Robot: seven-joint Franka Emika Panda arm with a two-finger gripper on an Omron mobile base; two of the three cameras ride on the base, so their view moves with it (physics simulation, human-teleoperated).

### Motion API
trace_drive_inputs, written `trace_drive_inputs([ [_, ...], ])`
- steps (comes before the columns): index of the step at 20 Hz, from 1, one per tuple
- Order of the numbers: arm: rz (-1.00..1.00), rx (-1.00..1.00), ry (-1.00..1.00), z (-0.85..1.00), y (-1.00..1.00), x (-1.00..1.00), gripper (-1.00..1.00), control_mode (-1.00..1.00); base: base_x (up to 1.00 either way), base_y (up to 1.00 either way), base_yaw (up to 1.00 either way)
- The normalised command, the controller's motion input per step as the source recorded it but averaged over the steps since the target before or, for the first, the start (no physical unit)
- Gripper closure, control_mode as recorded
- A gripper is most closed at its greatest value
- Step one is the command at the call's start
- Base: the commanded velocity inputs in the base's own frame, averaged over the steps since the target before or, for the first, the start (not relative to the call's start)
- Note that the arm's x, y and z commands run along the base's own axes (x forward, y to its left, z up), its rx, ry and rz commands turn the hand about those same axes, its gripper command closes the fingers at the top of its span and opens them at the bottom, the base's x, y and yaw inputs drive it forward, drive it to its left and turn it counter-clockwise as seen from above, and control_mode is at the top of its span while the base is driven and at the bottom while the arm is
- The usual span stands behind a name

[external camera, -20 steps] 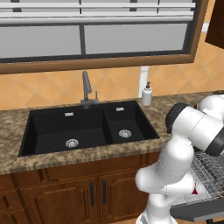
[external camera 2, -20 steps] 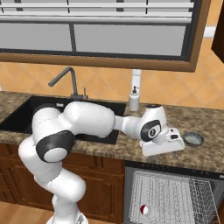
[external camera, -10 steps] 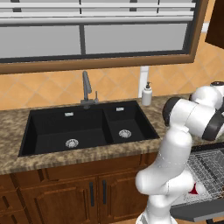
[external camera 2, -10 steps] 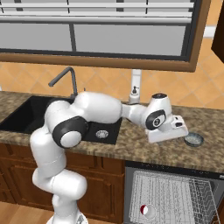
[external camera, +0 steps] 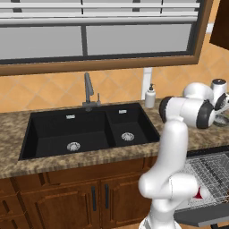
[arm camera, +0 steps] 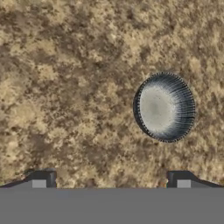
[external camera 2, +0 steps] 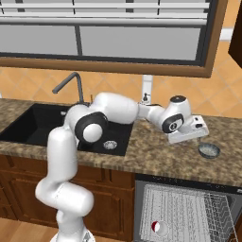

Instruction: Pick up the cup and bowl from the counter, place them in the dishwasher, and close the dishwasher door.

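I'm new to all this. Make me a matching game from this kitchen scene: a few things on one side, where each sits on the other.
Things:
1. bowl
2. soap dispenser
3. red-and-white cup
4. end effector

Places or states:
A. in the dishwasher rack
B. open, above the counter
C. behind the sink, by the wall
D. on the counter, right of the arm

Pairs: 1-D, 2-C, 3-A, 4-B

An orange diagonal-tiled wall (external camera: 40, 91) runs behind the black double-basin sink (external camera: 89, 132). At twelve o'clock, a wood-framed window (external camera: 103, 36) with white blinds — below, at six, brown wooden cabinets (external camera: 85, 192) with dark handles.
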Motion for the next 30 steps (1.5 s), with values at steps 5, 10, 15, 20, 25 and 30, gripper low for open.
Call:
trace_drive_inputs([
  [5, -0.09, -0.04, 0.00, -0.24, -0.62, 0.10, -1.00, -1.00, 0.00, 0.00, 0.00],
  [10, 0.00, 0.00, -0.01, -0.01, 0.04, 0.17, -1.00, -1.00, 0.00, 0.00, 0.00],
  [15, 0.00, 0.00, -0.01, -0.13, 0.01, 0.43, -1.00, -1.00, 0.00, 0.00, 0.00],
  [20, 0.00, 0.00, 0.00, -0.12, -0.03, 0.32, -1.00, -1.00, 0.00, 0.00, 0.00],
  [25, 0.00, 0.00, 0.03, -0.04, -0.32, 0.39, -1.00, -1.00, 0.00, 0.00, 0.00],
  [30, 0.00, 0.00, 0.04, -0.18, -0.10, -0.02, -1.00, -1.00, 0.00, 0.00, 0.00],
])
